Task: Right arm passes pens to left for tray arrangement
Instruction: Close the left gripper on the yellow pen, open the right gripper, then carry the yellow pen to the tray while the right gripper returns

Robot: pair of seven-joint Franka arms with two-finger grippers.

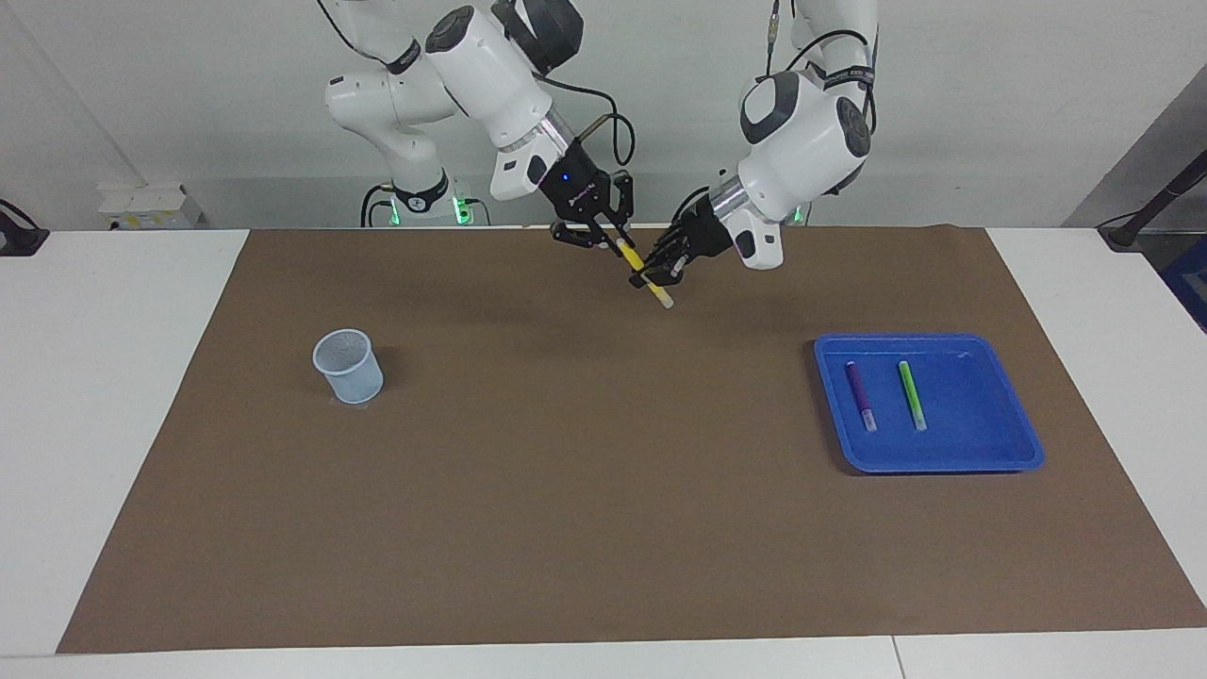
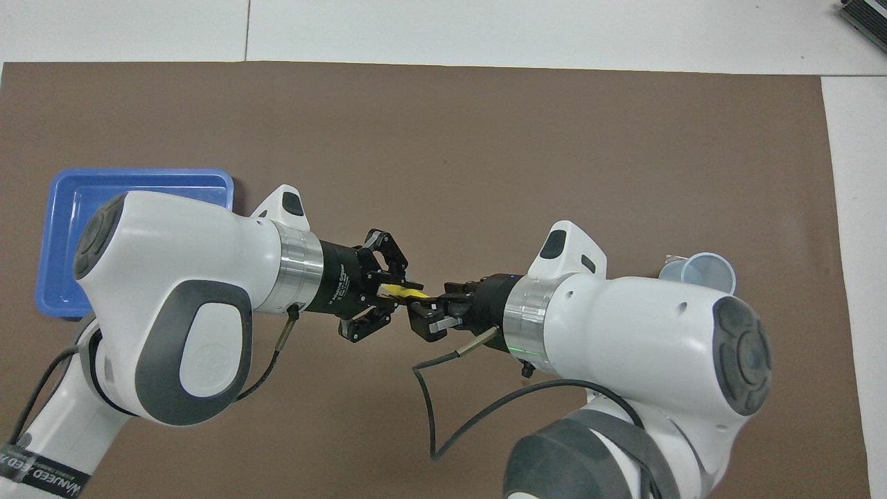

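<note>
While the yellow pen (image 1: 645,275) hangs in the air over the brown mat (image 1: 603,490), both grippers meet at it, up at the end of the table near the robots. The pen is tilted, with its whitish end pointing down and away from the robots. The left gripper (image 1: 657,273) is squeezed tight around the lower part of the pen. The right gripper (image 1: 608,241), the one with the small blue light, sits at the top end of the pen, and I cannot tell if its fingers are gripping it or have let go.

The purple pen (image 1: 859,395) and the green pen (image 1: 911,394) lie flat in the blue tray (image 1: 1000,448), side by side but not touching. The green pen is nearer the middle of the tray, and the purple pen is closer to the rim that faces the middle of the table. The tray sits on the mat toward the left arm's end of the table.

A small clear bluish cup (image 1: 348,366) stands upright on the mat toward the right arm's end of the table, well apart from the tray.
</note>
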